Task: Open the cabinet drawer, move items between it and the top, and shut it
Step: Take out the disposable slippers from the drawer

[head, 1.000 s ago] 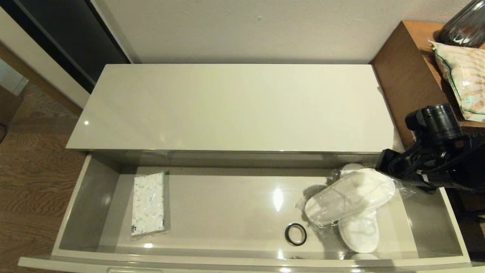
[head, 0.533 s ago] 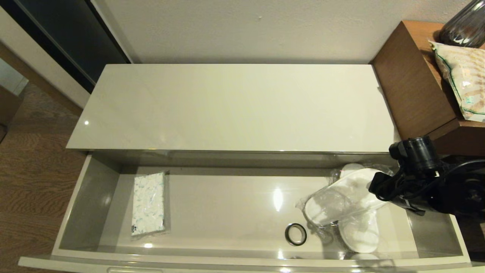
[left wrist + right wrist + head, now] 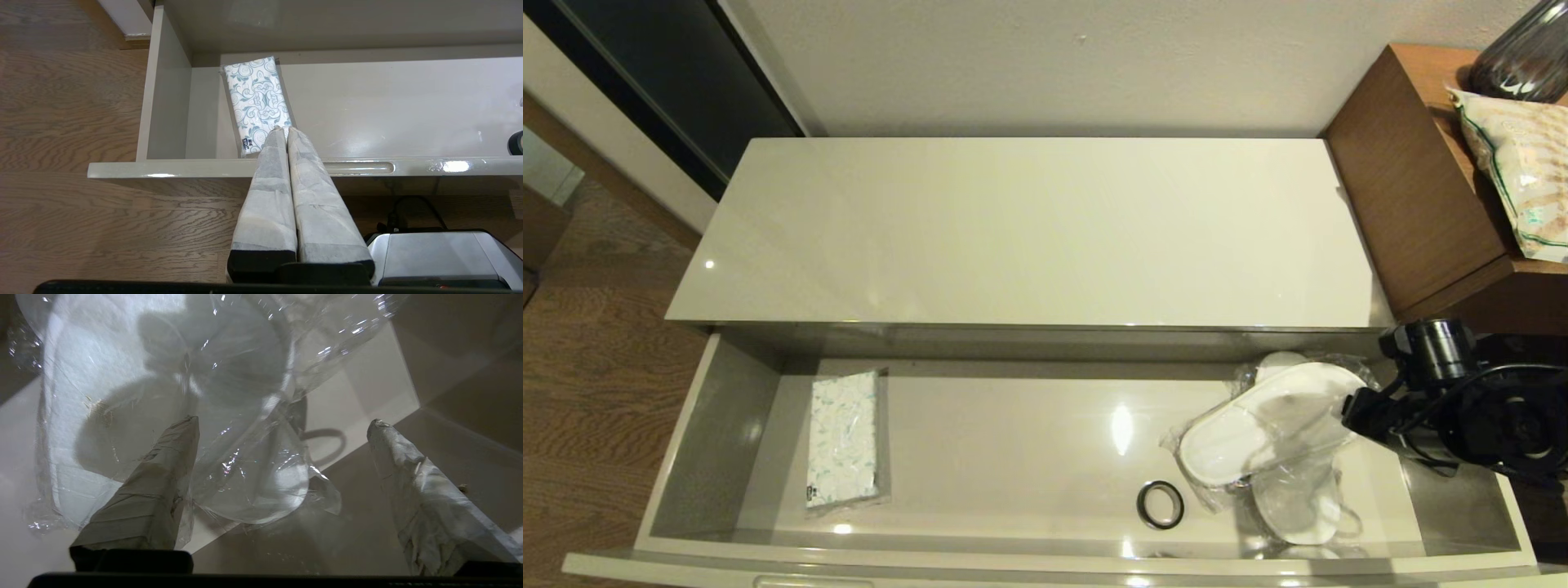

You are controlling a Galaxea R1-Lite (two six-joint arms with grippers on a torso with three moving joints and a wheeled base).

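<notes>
The cabinet drawer point(image 3: 1013, 445) stands pulled fully out below the bare glossy top point(image 3: 1029, 229). Two white slippers in clear plastic bags point(image 3: 1262, 433) lie stacked crosswise at its right end. A small black tape roll point(image 3: 1160, 505) rests just left of them. The tissue pack point(image 3: 843, 439) lies flat near the left wall. My right gripper point(image 3: 1356, 412) is down inside the drawer's right end, open, at the slippers' right edge. The bag's loose plastic point(image 3: 245, 473) lies between its fingers point(image 3: 163, 477). My left gripper point(image 3: 282, 130) is shut and empty, in front of the drawer's front edge point(image 3: 367, 167).
A brown wooden side unit point(image 3: 1413, 180) stands against the cabinet's right end. It carries a beige green-edged bag point(image 3: 1523, 171) and a dark glass vessel point(image 3: 1523, 53). Wooden floor point(image 3: 596, 384) lies to the left. The drawer's right wall point(image 3: 1503, 490) is close beside my right arm.
My right arm has dropped from beside the side unit into the drawer's right end. The upper slipper's bag has shifted slightly. The left arm has not moved.
</notes>
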